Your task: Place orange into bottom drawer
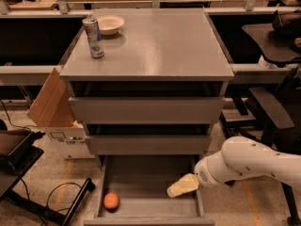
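Seeing the orange [111,201] lying on the floor of the pulled-out bottom drawer [146,182], near its front corner on the left as viewed. Judging the placing itself as done, with only the clearing of the white arm [244,161] left to do.

Doing this step well probably meaning lifting up and back toward the right, keeping clear of the drawer's right wall and of the middle drawer [148,144] front just above. Also avoiding any sweep leftward that could nudge the round fruit and set it rolling.

Finding the end effector [182,186] over the right side of the drawer, close to its right wall and well apart from the orange. Being opened, and not touching the drawer floor; carrying nothing visible, at any rate.

Leaving alone the can [93,37] and the white bowl [108,24], standing near each other at the tabletop [155,51] back left corner, well out of the arm's way.
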`<control>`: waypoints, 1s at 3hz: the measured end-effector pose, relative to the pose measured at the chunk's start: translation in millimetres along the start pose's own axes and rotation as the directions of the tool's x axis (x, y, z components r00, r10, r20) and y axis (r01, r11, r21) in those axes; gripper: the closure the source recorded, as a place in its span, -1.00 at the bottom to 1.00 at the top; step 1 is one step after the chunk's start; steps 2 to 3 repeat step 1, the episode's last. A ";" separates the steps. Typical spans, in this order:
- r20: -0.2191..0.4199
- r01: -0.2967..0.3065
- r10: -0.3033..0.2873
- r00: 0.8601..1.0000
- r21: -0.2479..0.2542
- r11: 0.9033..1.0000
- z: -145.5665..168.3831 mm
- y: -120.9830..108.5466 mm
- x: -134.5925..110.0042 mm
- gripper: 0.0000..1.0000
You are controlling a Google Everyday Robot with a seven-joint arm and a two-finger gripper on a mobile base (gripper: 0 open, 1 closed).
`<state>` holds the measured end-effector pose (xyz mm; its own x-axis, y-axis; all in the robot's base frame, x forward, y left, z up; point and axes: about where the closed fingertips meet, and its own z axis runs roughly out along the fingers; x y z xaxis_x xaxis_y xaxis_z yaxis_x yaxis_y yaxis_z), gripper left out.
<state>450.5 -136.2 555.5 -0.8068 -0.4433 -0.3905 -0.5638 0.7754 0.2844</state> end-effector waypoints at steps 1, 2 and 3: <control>0.021 0.033 -0.037 0.999 0.162 0.986 -25.0 2.4 -27.1 -1.00; 0.021 0.033 -0.037 0.999 0.162 0.986 -25.0 2.4 -27.1 -1.00; 0.021 0.033 -0.037 0.999 0.162 0.986 -25.0 2.4 -27.1 -1.00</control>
